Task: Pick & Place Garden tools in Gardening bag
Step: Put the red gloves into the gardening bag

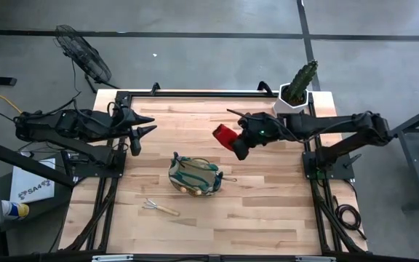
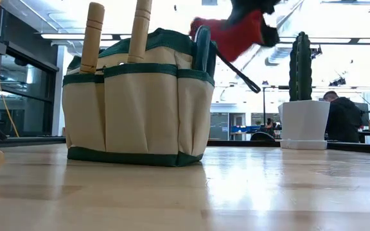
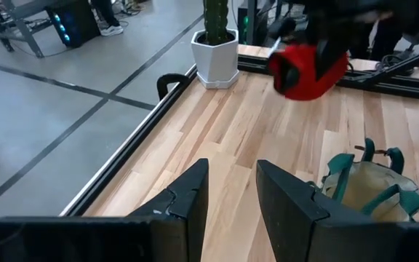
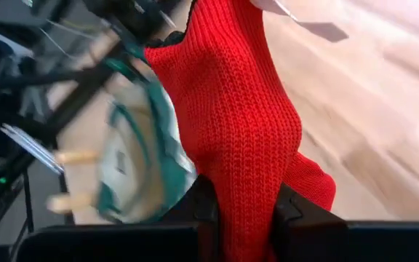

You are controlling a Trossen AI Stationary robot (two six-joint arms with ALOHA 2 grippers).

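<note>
Light wooden table (image 1: 268, 196) amid grey concrete floor (image 1: 209, 58).

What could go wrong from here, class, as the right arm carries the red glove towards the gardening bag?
1. The right pincer grips only one end of the red glove; the rest hangs loose and could drape over the gardening bag's rim instead of dropping in.
2. Wooden handles already stand up in the bag; the glove may snag on them.
3. The bag is soft and might tip if pushed.
</note>
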